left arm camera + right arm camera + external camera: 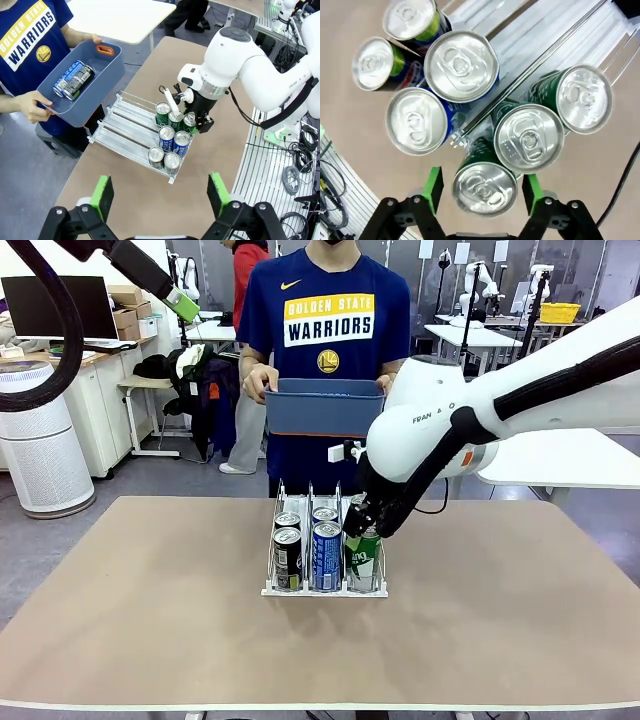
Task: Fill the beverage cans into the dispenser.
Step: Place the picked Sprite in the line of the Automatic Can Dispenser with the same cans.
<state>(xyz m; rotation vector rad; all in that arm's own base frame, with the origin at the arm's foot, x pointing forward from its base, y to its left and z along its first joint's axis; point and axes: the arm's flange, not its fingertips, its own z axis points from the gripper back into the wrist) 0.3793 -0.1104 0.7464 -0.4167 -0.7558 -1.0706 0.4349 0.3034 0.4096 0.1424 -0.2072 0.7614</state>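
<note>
The white wire dispenser [273,589] stands mid-table with several beverage cans upright in its three lanes: dark cans [287,558] on the left, blue cans [326,555] in the middle, green cans [363,562] on the right. My right gripper [483,189] hangs over the front green can [485,187], one green pad on each side of it with small gaps, open. In the front view the right gripper [362,533] sits just above that can. My left gripper [160,196] is open and empty, high above the table's left side.
A person at the far edge holds a blue-grey bin [325,407] in both hands; two more cans [75,80] lie in it. The back halves of the dispenser lanes [122,125] are free. Bare tabletop [150,620] surrounds the rack.
</note>
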